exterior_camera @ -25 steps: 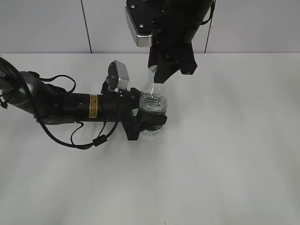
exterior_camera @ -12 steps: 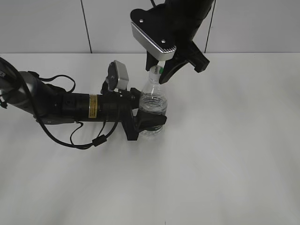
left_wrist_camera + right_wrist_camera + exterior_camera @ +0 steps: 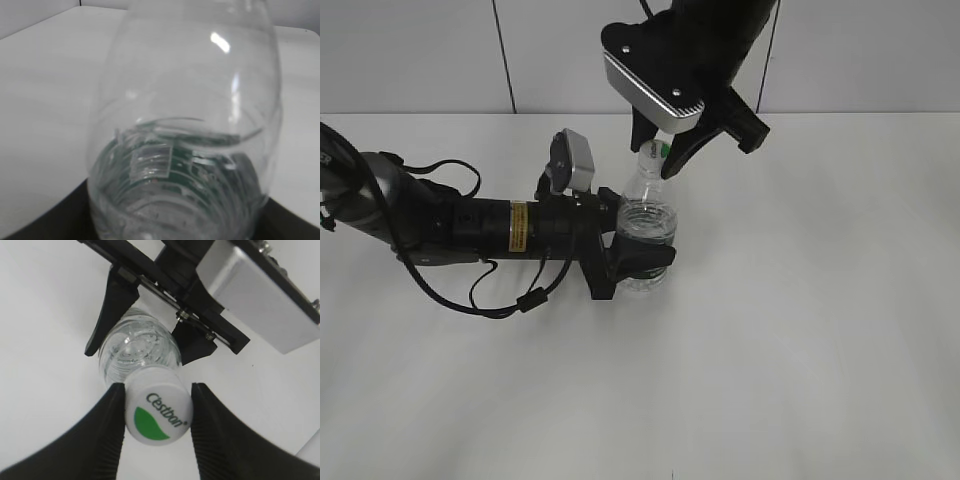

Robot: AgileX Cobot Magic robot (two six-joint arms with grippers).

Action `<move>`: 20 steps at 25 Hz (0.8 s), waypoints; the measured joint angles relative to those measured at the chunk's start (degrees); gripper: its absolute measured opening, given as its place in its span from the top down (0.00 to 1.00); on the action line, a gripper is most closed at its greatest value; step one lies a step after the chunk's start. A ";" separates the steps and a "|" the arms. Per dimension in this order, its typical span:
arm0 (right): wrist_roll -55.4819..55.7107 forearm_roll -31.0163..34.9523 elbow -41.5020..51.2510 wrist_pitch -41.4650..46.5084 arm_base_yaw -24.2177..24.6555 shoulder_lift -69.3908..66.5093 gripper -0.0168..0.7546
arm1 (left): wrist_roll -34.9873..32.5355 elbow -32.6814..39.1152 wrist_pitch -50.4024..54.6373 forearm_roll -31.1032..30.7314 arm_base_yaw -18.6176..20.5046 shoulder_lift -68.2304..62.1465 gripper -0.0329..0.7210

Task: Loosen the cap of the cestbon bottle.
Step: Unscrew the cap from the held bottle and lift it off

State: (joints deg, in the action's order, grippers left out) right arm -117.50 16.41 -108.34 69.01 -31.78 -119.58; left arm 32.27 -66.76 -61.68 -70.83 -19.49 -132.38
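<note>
The cap (image 3: 158, 413), white with a green half-oval mark and the word "Cestbon" on top, sits on the neck of the cestbon bottle (image 3: 645, 225). The bottle stands upright on the white table (image 3: 800, 330), a little left of centre and toward the far side. In the right wrist view the two dark fingers (image 3: 100, 437) of the right end effector (image 3: 157, 415) flank the cap on both sides, pressed against its rim: this end effector is clenched on the cap. In the exterior view the same right end effector (image 3: 658, 152) descends from above onto the bottle top, its silver wrist camera housing (image 3: 652, 75) tilted toward the left. The left end effector (image 3: 642, 262) reaches in horizontally from the left and wraps the lower body of the bottle, grasping it; its arm (image 3: 450, 225) lies low over the table, with a yellow label on the black forearm and a loose black cable (image 3: 510, 300) beneath. The left wrist view is filled by the clear bottle wall (image 3: 185, 100), blurred, with the dark green label (image 3: 165, 175) seen through the plastic near the bottom. A pale panelled wall (image 3: 420, 50) stands beyond the table.
</note>
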 joint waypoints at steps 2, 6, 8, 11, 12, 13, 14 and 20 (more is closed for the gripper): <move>-2.24 0.10 -0.05 0.06 0.00 0.00 0.59 | 0.00 0.00 0.00 0.00 0.00 0.00 0.40; -2.80 0.36 -0.05 0.12 0.11 0.00 0.59 | 0.00 0.00 -0.07 -0.06 0.00 0.00 0.40; -2.49 0.50 -0.05 0.12 0.11 0.00 0.58 | 0.00 0.00 -0.09 -0.06 0.00 0.00 0.40; -1.57 1.51 -0.05 -0.14 0.11 0.00 0.52 | 0.61 0.11 -0.19 0.16 0.00 0.00 0.40; -1.29 2.08 -0.05 -0.14 0.11 0.00 0.48 | 1.00 0.11 -0.49 0.57 0.00 0.00 0.40; -0.80 2.29 -0.05 -0.14 0.05 -0.02 0.45 | 1.10 0.11 -0.91 0.99 0.00 0.00 0.40; -0.14 2.57 -0.05 -0.14 0.05 -0.02 0.42 | 1.23 0.11 -1.30 1.28 0.00 0.00 0.40; 3.18 3.66 -0.05 -0.09 0.05 -0.02 0.37 | 1.50 0.11 -1.66 1.64 0.00 0.00 0.40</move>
State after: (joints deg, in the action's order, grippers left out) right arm -114.32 20.07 -108.39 68.93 -31.74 -119.60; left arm 33.76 -66.65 -63.34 -69.19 -19.49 -132.38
